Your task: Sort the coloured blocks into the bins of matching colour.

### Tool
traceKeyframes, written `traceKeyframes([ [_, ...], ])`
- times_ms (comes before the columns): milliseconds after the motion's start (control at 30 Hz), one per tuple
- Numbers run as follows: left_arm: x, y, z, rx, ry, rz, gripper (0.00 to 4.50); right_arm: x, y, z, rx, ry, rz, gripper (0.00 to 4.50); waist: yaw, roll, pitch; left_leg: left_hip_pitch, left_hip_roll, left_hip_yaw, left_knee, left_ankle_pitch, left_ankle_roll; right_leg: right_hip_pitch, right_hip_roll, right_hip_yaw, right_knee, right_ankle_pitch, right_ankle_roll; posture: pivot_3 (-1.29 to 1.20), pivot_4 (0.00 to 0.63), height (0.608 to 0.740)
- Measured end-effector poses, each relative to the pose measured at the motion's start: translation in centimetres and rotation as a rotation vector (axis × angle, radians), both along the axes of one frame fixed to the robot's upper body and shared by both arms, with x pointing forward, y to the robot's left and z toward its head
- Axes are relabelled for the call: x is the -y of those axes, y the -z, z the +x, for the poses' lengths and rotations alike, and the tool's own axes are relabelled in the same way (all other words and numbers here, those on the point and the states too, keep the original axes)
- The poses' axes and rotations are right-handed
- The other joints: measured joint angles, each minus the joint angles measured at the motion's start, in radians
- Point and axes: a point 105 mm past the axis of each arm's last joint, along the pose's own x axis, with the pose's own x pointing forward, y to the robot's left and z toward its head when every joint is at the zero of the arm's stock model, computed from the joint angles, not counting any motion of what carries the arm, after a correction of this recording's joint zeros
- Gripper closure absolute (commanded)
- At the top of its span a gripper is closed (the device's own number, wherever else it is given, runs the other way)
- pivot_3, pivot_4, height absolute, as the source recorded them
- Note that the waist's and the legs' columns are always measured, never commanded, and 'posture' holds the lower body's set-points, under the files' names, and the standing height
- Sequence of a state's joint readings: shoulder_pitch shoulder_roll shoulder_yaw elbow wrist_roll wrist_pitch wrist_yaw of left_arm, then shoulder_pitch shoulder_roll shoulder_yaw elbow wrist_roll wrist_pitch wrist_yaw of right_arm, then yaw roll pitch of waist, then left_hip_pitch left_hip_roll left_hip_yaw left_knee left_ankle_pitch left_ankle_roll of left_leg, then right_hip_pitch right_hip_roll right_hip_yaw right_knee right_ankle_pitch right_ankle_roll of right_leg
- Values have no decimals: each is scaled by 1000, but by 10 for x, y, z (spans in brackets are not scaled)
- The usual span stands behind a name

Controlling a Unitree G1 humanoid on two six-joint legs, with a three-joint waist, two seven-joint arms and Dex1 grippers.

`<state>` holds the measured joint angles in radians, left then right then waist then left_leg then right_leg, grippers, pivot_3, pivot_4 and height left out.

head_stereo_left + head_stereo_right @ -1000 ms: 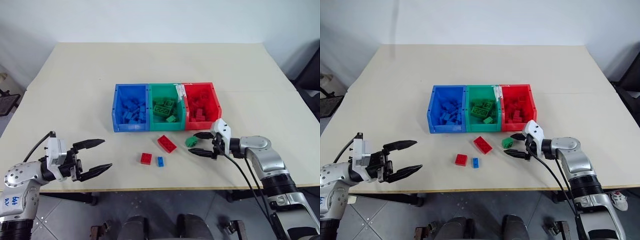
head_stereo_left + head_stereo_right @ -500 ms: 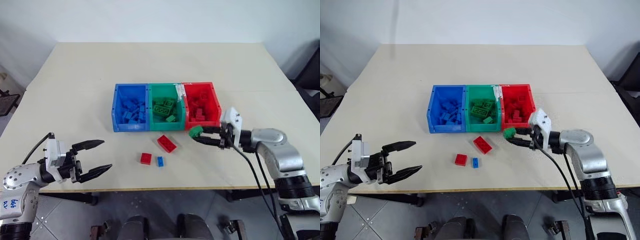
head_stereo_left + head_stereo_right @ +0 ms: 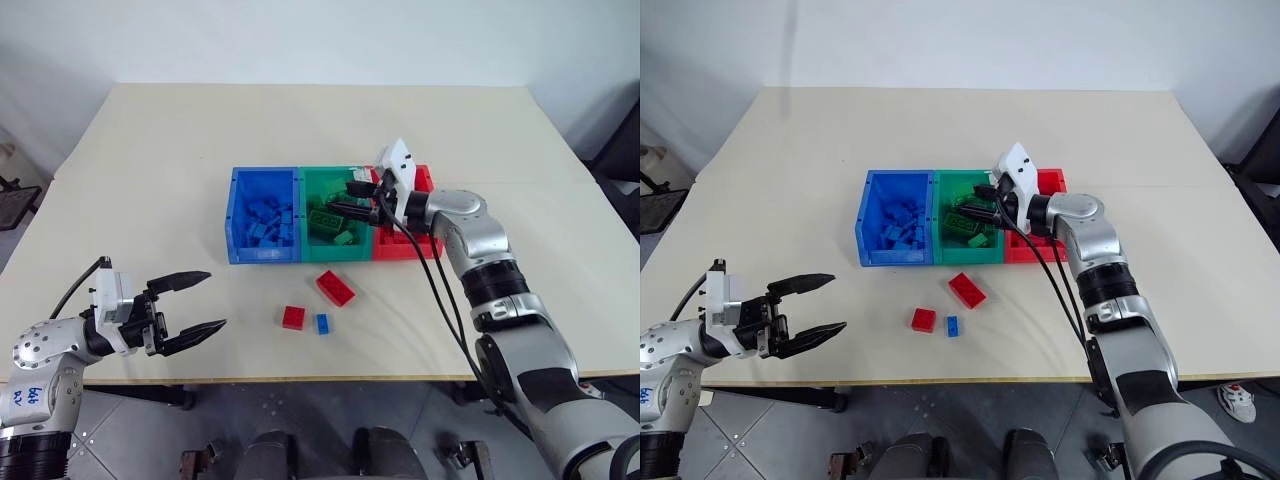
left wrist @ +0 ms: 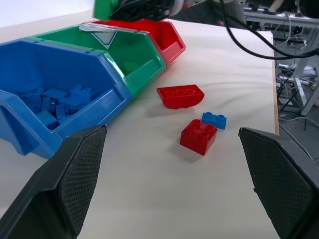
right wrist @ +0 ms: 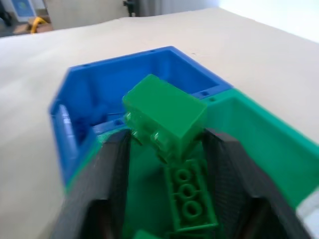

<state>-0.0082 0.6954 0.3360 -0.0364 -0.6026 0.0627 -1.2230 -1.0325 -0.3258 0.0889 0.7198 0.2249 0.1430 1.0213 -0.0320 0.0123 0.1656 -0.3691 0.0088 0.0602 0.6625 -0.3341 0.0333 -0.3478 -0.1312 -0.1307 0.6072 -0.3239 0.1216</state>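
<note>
The right end effector (image 3: 352, 197) grips a small green studded plastic brick (image 5: 165, 116) between its two black fingers, above the green open-topped plastic bin (image 3: 316, 180), which sits between the blue bin (image 3: 240, 215) and the red bin (image 3: 425, 180). On the beige desk (image 3: 150, 180) lie an oblong red brick (image 3: 335, 287), a square red brick (image 3: 292, 317) and a small blue brick (image 3: 321, 323). The left end effector (image 3: 188, 307) hangs open near the desk's front edge.

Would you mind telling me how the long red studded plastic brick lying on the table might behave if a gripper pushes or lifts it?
The long red studded plastic brick looks rigid, so it should hold shape when pinched. It lies flat on the beige table, so a push would probably slide it, not roll it. Being small, it is probably light.
</note>
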Motion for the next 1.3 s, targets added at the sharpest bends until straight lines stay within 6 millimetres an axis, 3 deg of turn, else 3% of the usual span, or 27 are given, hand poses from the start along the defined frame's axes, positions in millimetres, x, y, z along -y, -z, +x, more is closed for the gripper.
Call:
traceKeyframes([
  [133, -2, 3, -4, -12, -15, 3, 0, 9, -1, 0, 13, -11, -3, 31, 0, 0, 0, 0, 1, 0, 0, 0, 0, 0, 0, 0, 0, 0, 0, 0, 150, 740],
  [300, -1, 1, -5, -2, -12, 6, 0, 27, -1, -10, 34, -31, -44, 31, 3, 0, 0, 0, 1, -1, 0, 0, 0, 1, -1, 0, 0, 0, 0, 0, 150, 740],
  [467, 2, -4, 2, 15, 5, -1, 0, 63, 21, -43, -45, -88, -75, 31, 7, 0, 0, 0, 1, -2, 0, 0, 0, 4, -1, 0, -5, 0, 0, 0, 150, 740],
  [700, -6, 4, 3, -28, 20, 0, 0, 112, 37, -96, -132, -125, -84, 31, 5, 0, 0, 0, 2, 2, -1, 0, 0, 5, 0, -1, -12, 0, 0, 0, 150, 740],
  [800, -13, 8, 4, -43, 20, 27, 0, 145, 47, -117, -181, -75, -130, 31, 9, 0, 0, 0, 2, 2, -1, 0, 0, 6, 0, -1, -14, 0, 0, 0, 150, 740],
  [867, -19, 9, 5, -51, 8, 35, 0, 180, 62, -139, -271, -2, -176, 31, 27, 0, 0, 0, 1, 3, -1, -1, 1, 7, -1, -1, -15, 0, 0, 0, 150, 740],
  [933, -24, 11, 5, -62, 0, 41, 0, 196, 63, -147, -295, 37, -189, 31, 29, 0, 0, 0, 2, 5, 0, -1, 2, 7, -1, -1, -17, 0, 0, 0, 150, 740],
  [1100, -21, 6, 8, -36, 11, 46, 0, 201, 58, -150, -271, 49, -192, 31, 24, 1, 0, 2, 4, 6, 0, -1, 0, 6, -1, 1, -16, 0, 0, 0, 150, 740],
  [1200, -20, 4, 9, -30, 16, 47, 0, 186, 55, -146, -238, 20, -190, 31, 25, 1, 0, 1, 4, 6, 0, -1, 0, 6, -1, 1, -16, 0, 0, 0, 150, 740],
  [1300, -18, 4, 9, -27, 20, 48, 0, 159, 58, -144, -233, -36, -191, 31, 28, 1, 0, 1, 4, 5, 0, -1, 0, 6, -1, 0, -16, 0, 0, 0, 150, 740],
])
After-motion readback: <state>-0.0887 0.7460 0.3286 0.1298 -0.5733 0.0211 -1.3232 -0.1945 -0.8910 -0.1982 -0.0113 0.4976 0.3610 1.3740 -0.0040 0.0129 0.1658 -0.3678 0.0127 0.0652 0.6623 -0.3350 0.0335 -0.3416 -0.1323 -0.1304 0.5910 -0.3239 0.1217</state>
